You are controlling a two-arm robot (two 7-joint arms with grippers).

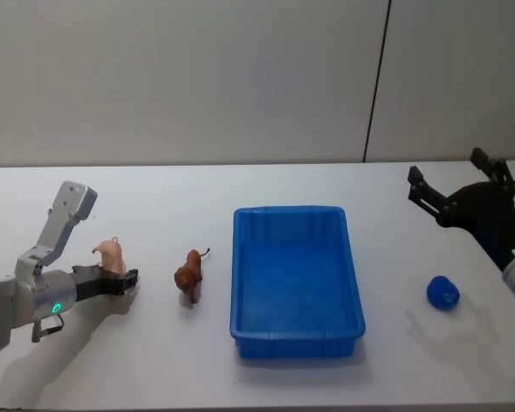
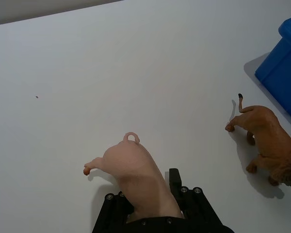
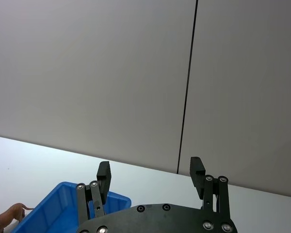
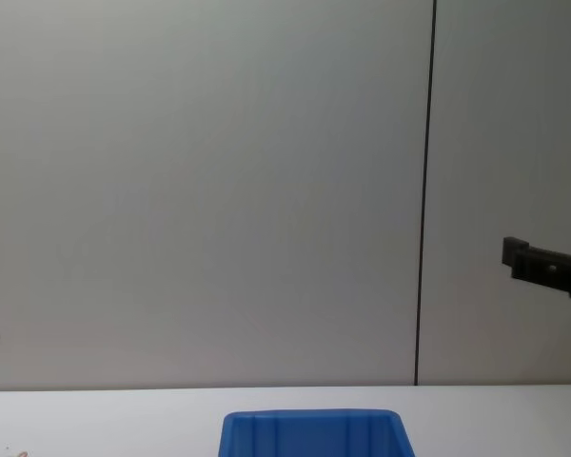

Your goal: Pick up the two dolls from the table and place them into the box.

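Your left hand [image 1: 127,278] sits low over the near left part of the table [image 1: 154,360], its 2 fingers closed on the front end of the pink pig [image 1: 112,254]. The pig's feet are at or just above the table; you cannot tell which. The grip is off-centre, so the pig may pivot or slip out on lifting. The brown animal [image 1: 189,273] stands between the pig and the blue box [image 1: 240,257], near its left wall. A low carry would knock it over or catch the pig on the rim. The box holds 0 dolls. A small blue object [image 1: 444,293] lies right of the box. Farther back, your right hand [image 1: 444,165] hangs raised, wide open and empty.
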